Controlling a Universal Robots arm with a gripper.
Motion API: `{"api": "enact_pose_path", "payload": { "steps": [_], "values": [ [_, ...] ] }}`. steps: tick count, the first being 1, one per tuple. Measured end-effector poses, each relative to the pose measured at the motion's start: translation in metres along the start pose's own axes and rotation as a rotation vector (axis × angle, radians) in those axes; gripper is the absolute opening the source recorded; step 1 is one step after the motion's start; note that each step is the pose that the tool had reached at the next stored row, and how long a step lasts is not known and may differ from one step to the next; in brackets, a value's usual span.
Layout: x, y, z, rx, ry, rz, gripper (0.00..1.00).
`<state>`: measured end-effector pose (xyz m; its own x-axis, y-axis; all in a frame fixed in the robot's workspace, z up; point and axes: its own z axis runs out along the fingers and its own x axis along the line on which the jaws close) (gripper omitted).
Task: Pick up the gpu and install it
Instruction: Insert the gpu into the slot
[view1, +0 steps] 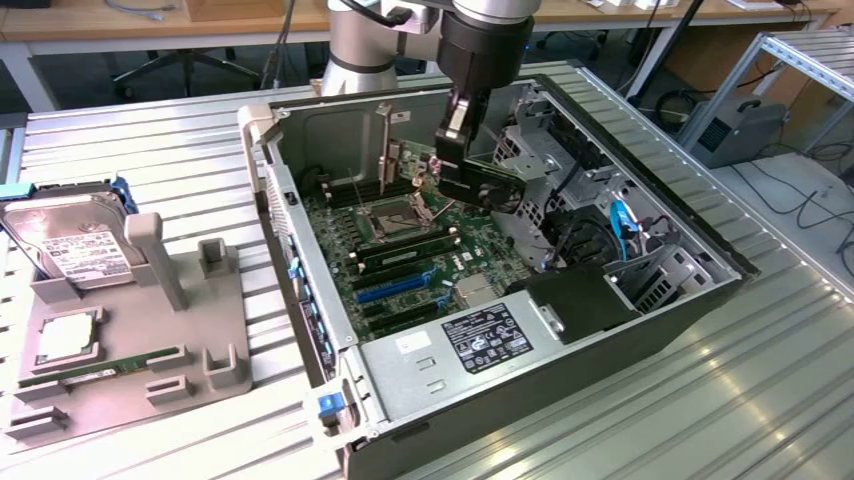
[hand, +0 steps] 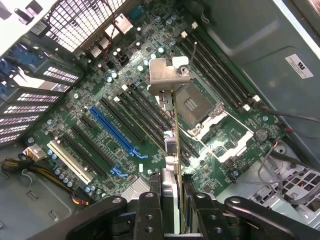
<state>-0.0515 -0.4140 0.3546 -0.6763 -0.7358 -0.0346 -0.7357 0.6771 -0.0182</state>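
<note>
Silvery end bracket of the gpu (hand: 168, 80) faced the green board (hand: 150, 50) inside the pc case (view1: 574, 390); claw (hand: 174, 202) was clamped narrow on the card's upper edge. Install step, I judge: card hung above the slots, not seated. Seating needs its edge lined w/ a slot, prob. the blue slot (hand: 112, 132).

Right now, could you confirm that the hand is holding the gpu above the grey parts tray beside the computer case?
Not quite: the hand holds the gpu above the motherboard inside the open computer case, not above the grey parts tray; the exterior view shows it.
</note>
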Motion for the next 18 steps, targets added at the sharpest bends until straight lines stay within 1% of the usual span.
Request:
{"api": "enact_pose_path", "payload": {
  "steps": [18],
  "values": [
    [0.0, 0.0, 0.0, -0.0015, -0.0007, -0.041, 0.28]
  ]
}}
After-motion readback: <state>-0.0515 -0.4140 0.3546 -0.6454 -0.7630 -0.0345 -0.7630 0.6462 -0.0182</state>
